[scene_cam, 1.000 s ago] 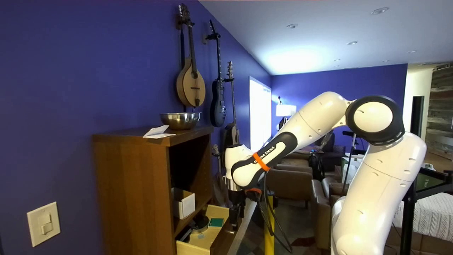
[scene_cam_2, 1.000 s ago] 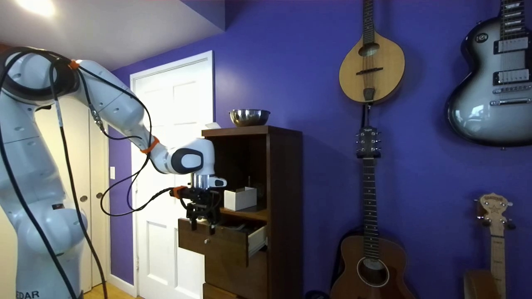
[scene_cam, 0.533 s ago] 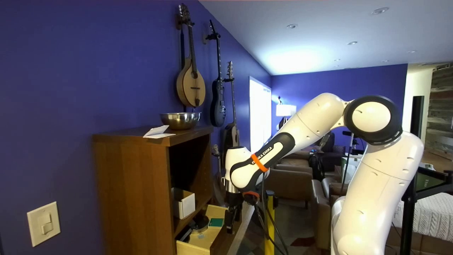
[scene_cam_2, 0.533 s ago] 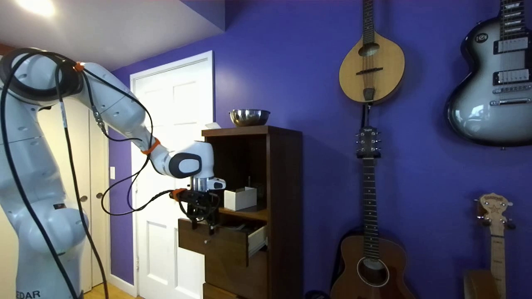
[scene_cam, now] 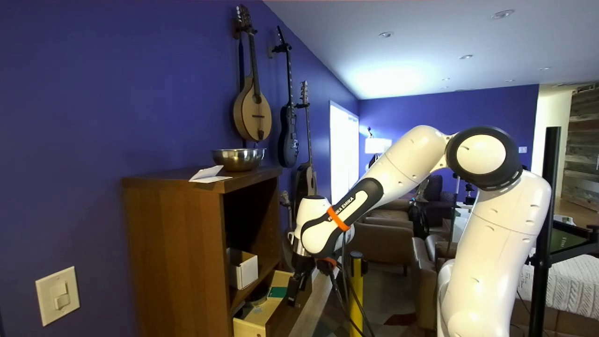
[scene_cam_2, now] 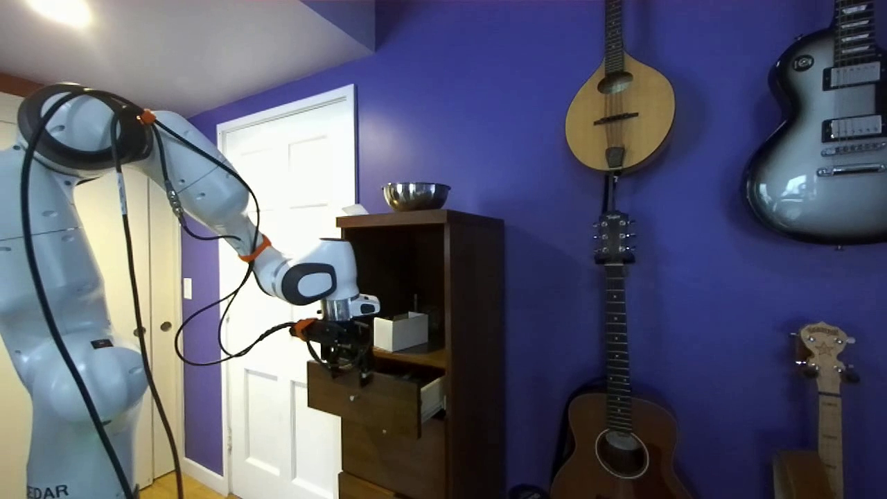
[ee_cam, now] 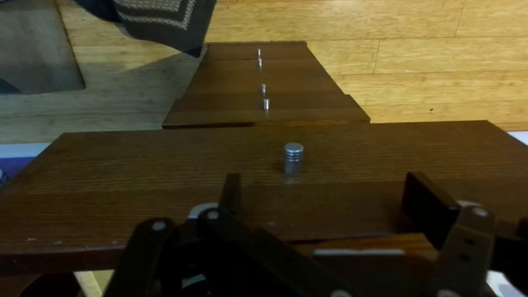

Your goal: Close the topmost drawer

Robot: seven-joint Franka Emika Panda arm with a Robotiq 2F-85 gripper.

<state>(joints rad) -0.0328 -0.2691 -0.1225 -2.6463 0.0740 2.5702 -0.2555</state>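
The cabinet (scene_cam: 175, 252) is cut off below in both exterior views, and so is the base of the arm (scene_cam: 398, 171). To the right of the cabinet in an exterior view, four instruments (scene_cam_2: 619, 121) are counted, each cropped by the frame. The top drawer (scene_cam_2: 388, 407) is pulled partly out of the cabinet, its inside mostly hidden from that side. The gripper (ee_cam: 326, 202) is held at the drawer's front, its fingers (ee_cam: 431, 210) spread wide; whether the front is touched cannot be told. On the cabinet one bowl (scene_cam: 238, 160) is set, its floor screened by its own wall. One white box (scene_cam_2: 402, 333) is housed above the drawer, its floor out of sight. A folded paper (scene_cam: 208, 174) is seen near the bowl. In the drawer a green item (scene_cam: 277, 292) can be made out, among darker things (scene_cam: 259, 295) too obscured to be named. Five knobs (ee_cam: 294, 153) are shown in the wrist view: one on the drawer, four below.
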